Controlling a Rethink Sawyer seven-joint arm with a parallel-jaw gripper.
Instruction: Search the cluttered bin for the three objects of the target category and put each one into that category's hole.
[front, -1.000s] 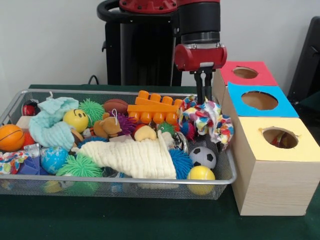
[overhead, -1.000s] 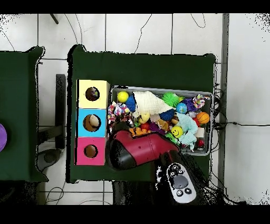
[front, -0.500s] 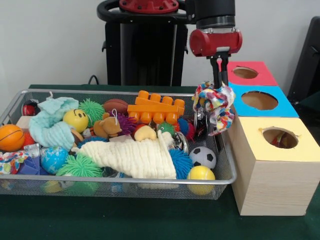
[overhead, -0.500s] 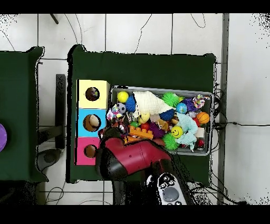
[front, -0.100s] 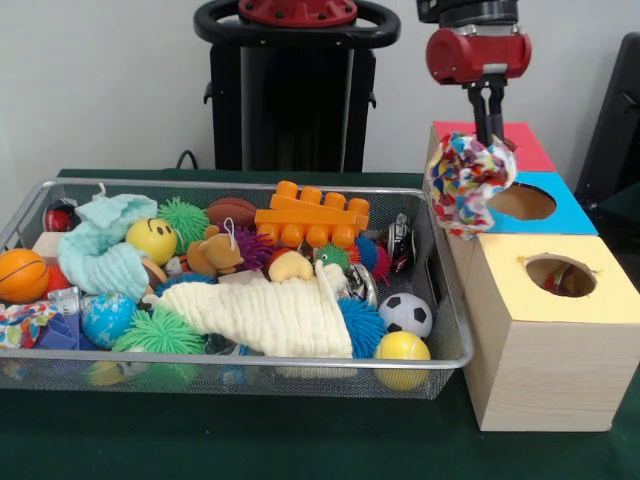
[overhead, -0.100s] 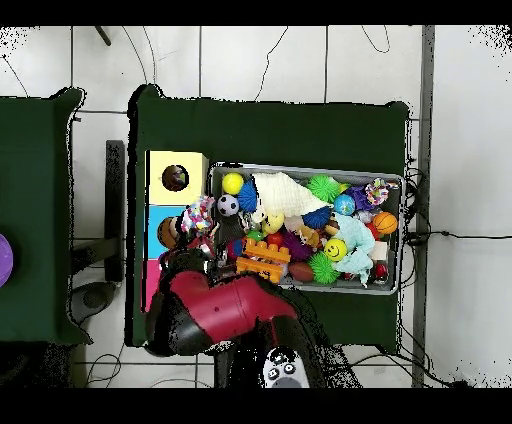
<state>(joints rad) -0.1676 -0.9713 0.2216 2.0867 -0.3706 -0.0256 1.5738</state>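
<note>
I have lifted the crumpled multicoloured patchwork cloth (front, -0.100s: 468, 183) clear of the silver wire-mesh bin (front, -0.100s: 300, 368) and swung it sideways. It now hangs from my gripper (front, -0.100s: 487, 124), pinched tight, at the near edge of the round hole in the blue-topped wooden box (front, -0.100s: 520, 201). Centring it over that hole looks like the next step.

Bin (front, -0.100s: 445, 352) on the left, box (front, -0.100s: 545, 375) with three holes on the right, both on the desk (front, -0.100s: 300, 440).

The gripper (front, -0.100s: 487, 128) hangs over the box and holds a cloth (front, -0.100s: 466, 182) beside the middle hole (front, -0.100s: 521, 201). Inside the bin, a toy brick (front, -0.100s: 310, 216) lies at the back, a towel (front, -0.100s: 270, 315) at the front, and a soccer ball (front, -0.100s: 405, 313) sits near the box, behind another ball (front, -0.100s: 401, 348).
</note>
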